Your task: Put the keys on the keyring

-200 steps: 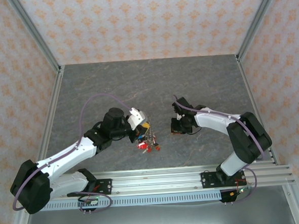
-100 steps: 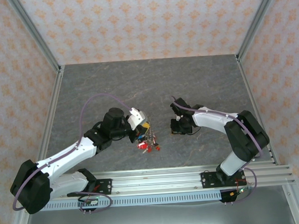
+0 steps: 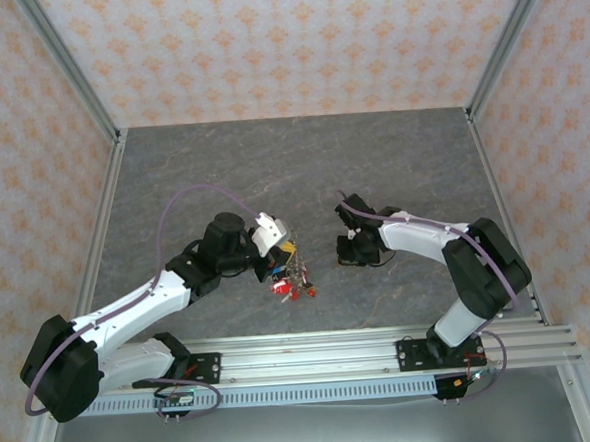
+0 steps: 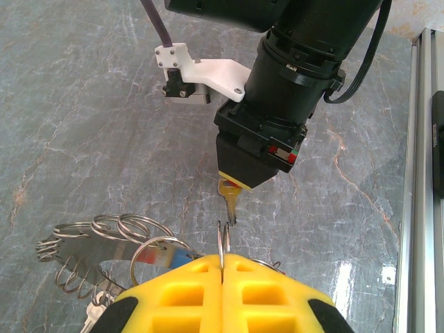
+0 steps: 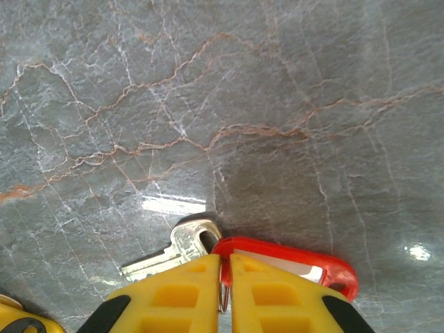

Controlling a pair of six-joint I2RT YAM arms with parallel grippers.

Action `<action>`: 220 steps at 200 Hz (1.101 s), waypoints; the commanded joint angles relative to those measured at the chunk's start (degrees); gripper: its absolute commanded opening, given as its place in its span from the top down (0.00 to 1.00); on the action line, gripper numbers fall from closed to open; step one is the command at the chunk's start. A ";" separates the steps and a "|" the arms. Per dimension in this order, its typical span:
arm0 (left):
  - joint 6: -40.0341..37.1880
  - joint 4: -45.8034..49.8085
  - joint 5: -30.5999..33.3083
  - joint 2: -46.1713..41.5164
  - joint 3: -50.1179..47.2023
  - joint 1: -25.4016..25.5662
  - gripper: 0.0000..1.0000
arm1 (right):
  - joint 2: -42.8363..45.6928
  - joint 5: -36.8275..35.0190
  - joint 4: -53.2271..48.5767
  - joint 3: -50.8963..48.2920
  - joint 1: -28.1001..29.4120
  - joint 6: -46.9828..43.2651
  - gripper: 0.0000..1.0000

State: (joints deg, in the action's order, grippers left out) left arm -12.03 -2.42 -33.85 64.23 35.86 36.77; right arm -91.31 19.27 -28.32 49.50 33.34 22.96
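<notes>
Left wrist view: the left gripper [image 4: 222, 258] had its yellow fingers [image 4: 173, 295] pressed together, pinching a thin upright wire loop at their tips. That loop belonged to the keyring [image 4: 114, 263], whose flat metal body and other wire coils spread out to the left of the fingers, well above the table [image 4: 83, 104]. A couple of silver keys [image 4: 90, 316] hung beneath it at the frame's lower edge.

Facing it, the right gripper [image 4: 234, 182] pointed down, with one key [image 4: 227, 201] sticking out of its yellow tip. The key's end sat down at the table, well below the clamped loop.

In the right wrist view, that gripper's fingers [image 5: 173, 291] were closed, nipping the small ring that joined the key to a red tag [image 5: 291, 267], the key to the left of the fingertips and the tag to the right.

From the top external view, the left arm stretched low from its base at the near left toward the table's middle, its wrist turned to the right. The right arm folded out to the right at its elbow, with the forearm reaching back left. The two grippers faced each other across a clear gap near the centre, and the red-tagged bunch lay just on the near side of the left one.
</notes>
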 commanded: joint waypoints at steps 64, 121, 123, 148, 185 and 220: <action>-0.98 -1.69 0.15 -1.39 2.10 0.40 1.00 | 8.10 -2.33 1.89 -0.71 0.41 -1.02 0.98; -0.81 -1.83 0.08 -1.40 2.35 0.40 1.00 | 25.80 5.29 20.25 -9.59 -0.53 -2.94 1.00; -0.87 -1.88 0.02 -1.32 2.41 0.40 1.00 | 25.93 6.38 20.48 -9.48 -0.60 -2.80 1.00; -1.06 -1.45 0.08 -1.56 2.54 0.40 1.00 | 26.71 12.45 25.20 -10.05 -0.85 3.51 1.00; -0.58 -1.87 0.01 -1.73 2.24 0.40 1.00 | 12.39 -5.71 -3.31 0.40 -1.01 -3.40 1.00; -1.10 -1.61 0.28 -1.75 2.35 0.54 1.00 | -1.45 5.26 -6.92 5.85 -0.09 -2.85 1.00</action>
State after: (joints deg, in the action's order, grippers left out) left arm -12.03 -2.39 -33.85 64.20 35.86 36.77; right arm -87.37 22.13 -26.92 53.52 32.25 20.75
